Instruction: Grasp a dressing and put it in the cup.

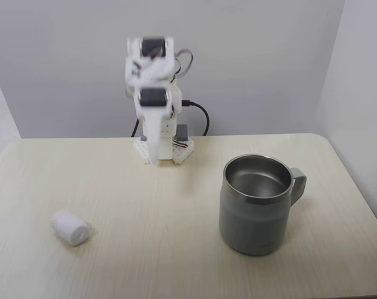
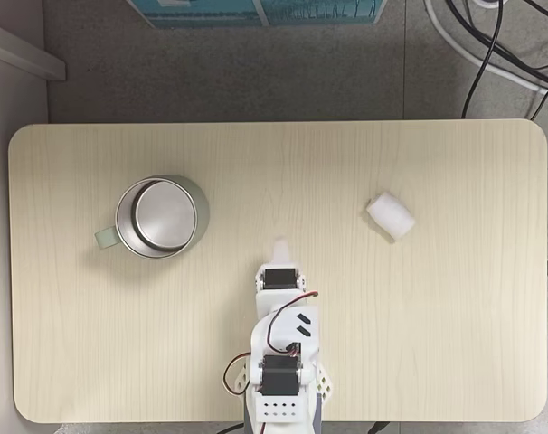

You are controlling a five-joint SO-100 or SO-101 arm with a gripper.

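The dressing [image 1: 70, 227] [image 2: 390, 215] is a small white fuzzy roll lying on its side on the pale wood table. The cup [image 1: 257, 202] [image 2: 161, 217], a grey-green mug with a shiny steel inside, stands upright and holds nothing. Its squared handle points right in the fixed view from the front. My white arm [image 1: 154, 112] is folded up over its base at the table's back edge, and its top part is blurred. From above, my gripper [image 2: 279, 250] shows as one narrow tip, shut on nothing, between cup and dressing and well apart from both.
The table [image 2: 274, 145] has rounded corners, with bare wood between the arm, cup and dressing. Grey walls close in behind and beside it in the front view. Black cables [image 2: 491, 45] and a blue box [image 2: 256, 11] lie on the floor beyond the far edge.
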